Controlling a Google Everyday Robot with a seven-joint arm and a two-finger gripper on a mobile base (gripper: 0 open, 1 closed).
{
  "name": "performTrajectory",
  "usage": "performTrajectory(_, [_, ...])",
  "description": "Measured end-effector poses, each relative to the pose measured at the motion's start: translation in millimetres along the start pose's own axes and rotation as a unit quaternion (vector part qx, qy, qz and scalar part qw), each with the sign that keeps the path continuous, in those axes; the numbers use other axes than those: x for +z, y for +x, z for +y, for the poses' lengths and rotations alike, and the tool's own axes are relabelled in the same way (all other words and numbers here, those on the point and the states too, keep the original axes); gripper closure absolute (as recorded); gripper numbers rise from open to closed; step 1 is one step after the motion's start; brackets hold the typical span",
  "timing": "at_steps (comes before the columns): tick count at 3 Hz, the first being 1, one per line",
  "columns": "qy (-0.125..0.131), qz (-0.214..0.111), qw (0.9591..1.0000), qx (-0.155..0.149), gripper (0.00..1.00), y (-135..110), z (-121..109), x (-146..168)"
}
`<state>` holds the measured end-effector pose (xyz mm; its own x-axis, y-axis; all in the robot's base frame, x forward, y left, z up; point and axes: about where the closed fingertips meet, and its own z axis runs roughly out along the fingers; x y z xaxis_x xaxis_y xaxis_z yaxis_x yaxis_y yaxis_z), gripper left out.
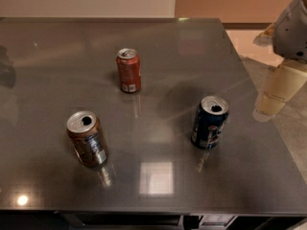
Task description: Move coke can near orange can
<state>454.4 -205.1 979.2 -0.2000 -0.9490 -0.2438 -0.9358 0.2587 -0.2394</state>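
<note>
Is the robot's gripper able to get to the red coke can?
Probably yes. The gripper hangs right of the table; the coke can stands upright with bare surface around it. Only the blue can sits near that path, toward the front.

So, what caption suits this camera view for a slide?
Coke can at back, orange can front-left, blue can right, on a grey table; tool hangs beyond its right edge.

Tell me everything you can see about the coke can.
The coke can is red metal with a silver top and a small white patch near its base. It stands upright on the grey table, toward the back, touching nothing else. The gripper hangs beyond the table's right edge, well clear of it.
</note>
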Motion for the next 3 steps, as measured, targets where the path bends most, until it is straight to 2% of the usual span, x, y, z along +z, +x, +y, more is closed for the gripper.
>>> performTrajectory(1, [-0.014, -0.030, 0.9994, -0.008, 0.00, -29.2, -23.6, 13.8])
performTrajectory(2, [-0.031, -0.052, 0.9980, -0.018, 0.00, -80.2, -53.9, 48.9])
performTrajectory(3, [-0.040, -0.057, 0.9974, -0.020, 0.00, -97.0, -58.0, 62.8])
